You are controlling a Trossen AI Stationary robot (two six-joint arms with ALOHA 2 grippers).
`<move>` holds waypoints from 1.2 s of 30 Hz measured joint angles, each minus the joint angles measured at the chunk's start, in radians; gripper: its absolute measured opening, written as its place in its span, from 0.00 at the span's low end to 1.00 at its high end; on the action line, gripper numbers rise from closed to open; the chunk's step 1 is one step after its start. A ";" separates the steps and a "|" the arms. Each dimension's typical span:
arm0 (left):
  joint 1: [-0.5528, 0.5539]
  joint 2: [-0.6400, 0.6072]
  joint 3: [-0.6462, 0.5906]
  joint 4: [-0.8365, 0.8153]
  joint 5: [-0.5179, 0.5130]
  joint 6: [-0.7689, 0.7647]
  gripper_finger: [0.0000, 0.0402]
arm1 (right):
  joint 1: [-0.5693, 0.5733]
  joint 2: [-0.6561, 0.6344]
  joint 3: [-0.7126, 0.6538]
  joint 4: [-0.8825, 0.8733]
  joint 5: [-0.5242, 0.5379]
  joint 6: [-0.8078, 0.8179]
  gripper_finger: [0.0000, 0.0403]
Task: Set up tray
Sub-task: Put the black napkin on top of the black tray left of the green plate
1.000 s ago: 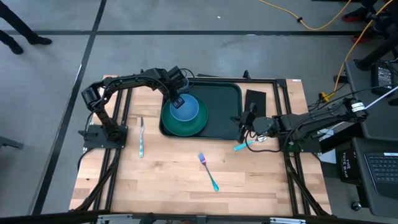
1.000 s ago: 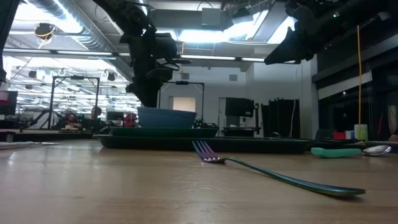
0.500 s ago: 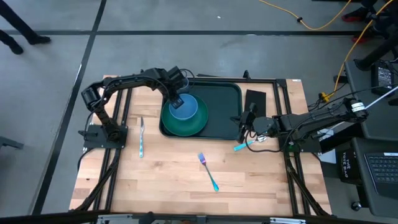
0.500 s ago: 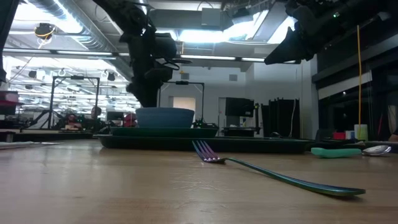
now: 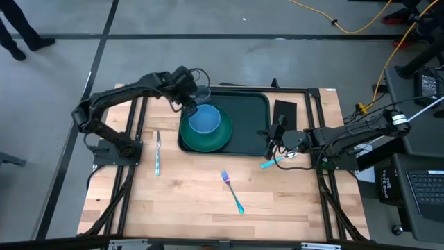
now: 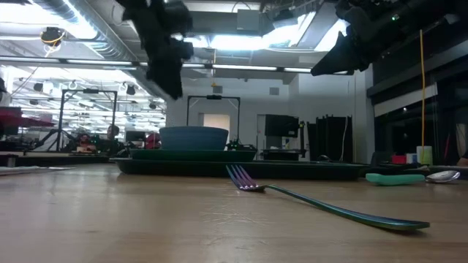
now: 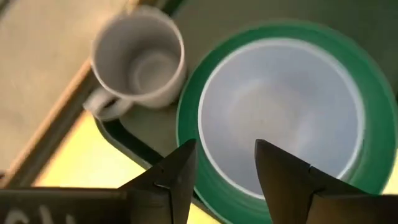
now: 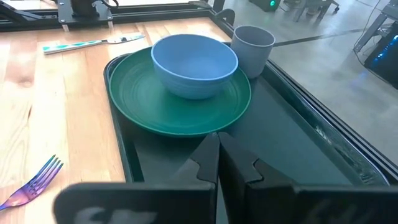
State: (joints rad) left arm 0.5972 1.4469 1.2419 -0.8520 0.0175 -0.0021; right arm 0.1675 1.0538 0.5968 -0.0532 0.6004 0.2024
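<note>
Tray [image 5: 244, 114] sits at the far-centre of the wooden table [image 5: 194, 201], long side across, dark green w/ raised rim. On its left half: round green plate [image 5: 206, 137], and a blue bowl [image 5: 205, 120] sits upright on the plate, roughly centred. A grey mug [image 8: 253, 48] stands upright in the tray's far-left corner, just beside the plate, apart from the bowl; handle points toward the tray edge in the left wrist view. Right half of the tray is bare.

Left gripper [image 5: 189, 98] hangs above the tray's far-left corner, near mug and bowl rim, off both; in the left wrist view its fingers [image 7: 177, 180] stand apart w/ nothing between them, bowl below in the gap. Low view shows it lifted clear above the bowl.

Right gripper [image 5: 271, 142] is at the tray's right edge, raised well above the table, fingers pressed together, holding nothing; right wrist view looks across the tray to plate, bowl, mug.

Black napkin [image 5: 284, 114] lies flat just right of the tray. Teal-handled spoon [image 5: 275, 160] on the table near the right gripper. Fork [image 5: 232, 191] w/ teal handle lies mid-table, well in front of the tray. Knife [image 5: 158, 154] lies left of the tray, by the left arm's base.
</note>
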 joint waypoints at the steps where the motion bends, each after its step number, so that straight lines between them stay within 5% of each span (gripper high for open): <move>1: -0.004 -0.022 0.000 0.013 -0.004 0.006 0.38 | 0.000 0.000 0.000 0.000 0.000 0.000 0.02; 6: -0.069 -0.159 -0.053 0.142 -0.021 0.116 0.31 | 0.000 0.000 0.000 0.000 0.001 0.001 0.02; 11: -0.161 -0.337 -0.235 0.349 -0.139 0.163 0.21 | -0.001 0.000 0.000 0.000 0.001 0.001 0.02; 21: -0.281 -0.629 -0.599 0.662 -0.118 0.124 0.10 | -0.001 0.000 0.000 -0.001 0.000 -0.002 0.02; 36: -0.323 -0.746 -0.907 1.035 -0.104 0.120 0.09 | -0.001 0.000 0.000 0.000 0.000 -0.053 0.02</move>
State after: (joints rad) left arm 0.2745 0.7010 0.3348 0.1835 -0.0866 0.1181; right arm 0.1665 1.0538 0.5968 -0.0536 0.6003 0.1490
